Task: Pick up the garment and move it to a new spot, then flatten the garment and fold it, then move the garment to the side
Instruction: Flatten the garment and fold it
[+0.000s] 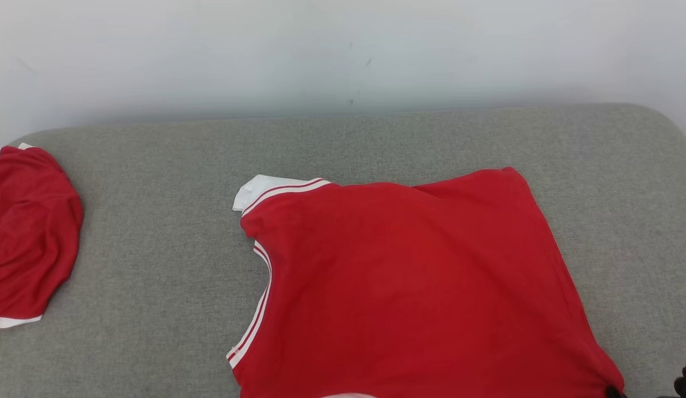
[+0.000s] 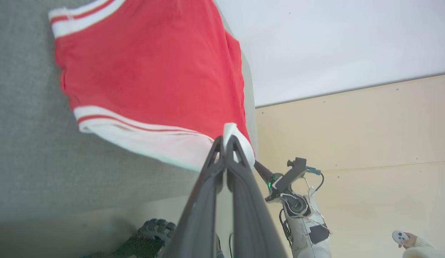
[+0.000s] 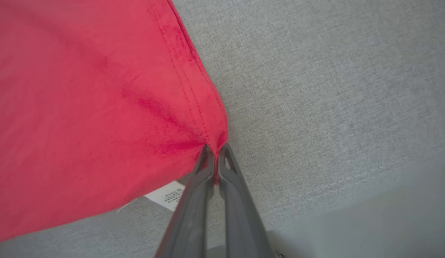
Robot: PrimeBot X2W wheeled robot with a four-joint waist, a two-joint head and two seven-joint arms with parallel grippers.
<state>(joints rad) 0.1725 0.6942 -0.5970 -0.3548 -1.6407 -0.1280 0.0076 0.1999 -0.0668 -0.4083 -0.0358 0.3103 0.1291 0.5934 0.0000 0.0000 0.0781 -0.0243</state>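
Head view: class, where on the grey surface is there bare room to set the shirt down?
Bare: the wide patch between the shirt and the red bundle; the strip between shirt and wall; the grey surface right of the shirt. Crowded: middle front.

You have the red garment (image 1: 409, 276), trimmed in white with red stripes, spread nearly flat on the grey fabric surface (image 1: 155, 221), trimmed openings leftward, both near corners pinched up.
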